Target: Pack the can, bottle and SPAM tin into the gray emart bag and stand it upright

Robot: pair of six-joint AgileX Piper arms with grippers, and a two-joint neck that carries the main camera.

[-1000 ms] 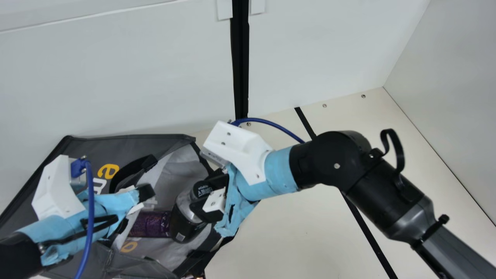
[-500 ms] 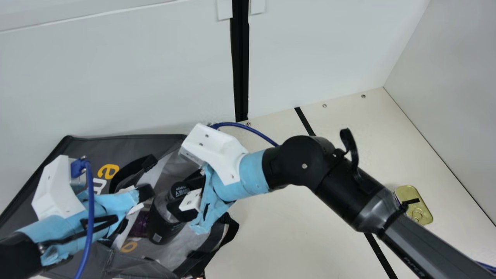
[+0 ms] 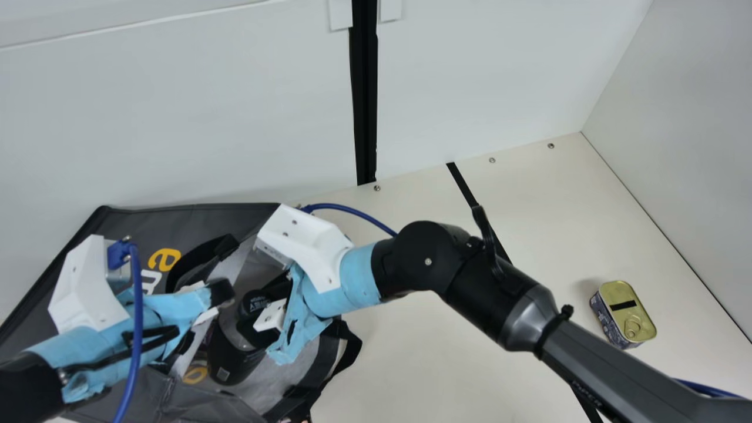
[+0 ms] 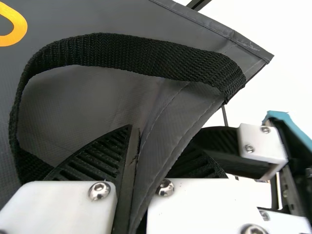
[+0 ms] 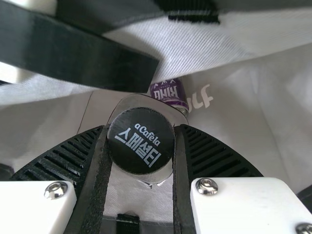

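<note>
While the left gripper [image 3: 222, 291] pinches the edge of the gray emart bag [image 3: 141, 223], its fingers nearly together on the fabric, the right gripper [image 3: 258, 306] has its own spread just to the width of the cap it clasps on the black bottle [image 3: 231, 357]. That bottle is tilted within the bag's opening, at left; the purple can [image 5: 168, 92] lies inside. At right, the SPAM tin [image 3: 624, 314] sits on the table [image 3: 423, 358].

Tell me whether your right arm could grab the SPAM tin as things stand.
Probably not: the right gripper is closed on the bottle. Once freed, it likely could, as the SPAM tin sits uncovered on the table.
</note>
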